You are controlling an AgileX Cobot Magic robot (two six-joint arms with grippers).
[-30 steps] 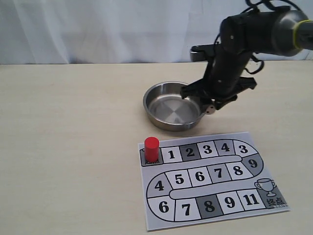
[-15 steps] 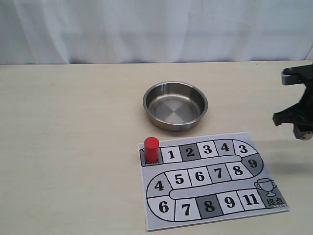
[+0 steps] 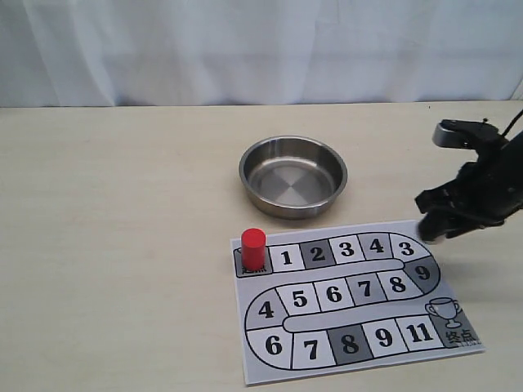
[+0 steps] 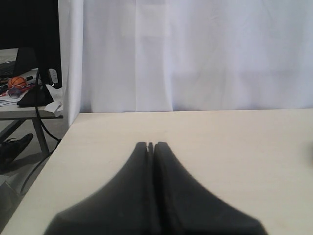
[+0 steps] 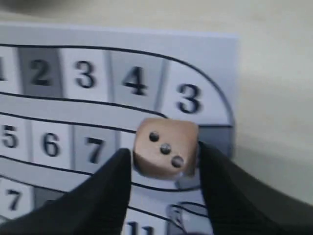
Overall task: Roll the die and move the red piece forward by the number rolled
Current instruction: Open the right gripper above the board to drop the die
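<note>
The right tool (image 5: pixel 164 157) is clamping the die (image 5: pixel 165 145), a matte tan wooden cube with rounded edges and its three-dot face showing, above the printed paper board (image 3: pixel 327 320) near the board's 2 o'clock corner. The roll is judged not yet made: the shiny steel bowl (image 3: pixel 290 209), at the board's 12 o'clock, is holding no die. The red piece (image 3: pixel 253 247), a smooth upright cylinder, is standing on the start square at 10 o'clock, not yet advanced. The left tool (image 4: pixel 150 147) is resting pressed together above the pale surface (image 3: pixel 122 204).

In the exterior view the die (image 3: pixel 431 236) is a blur.
</note>
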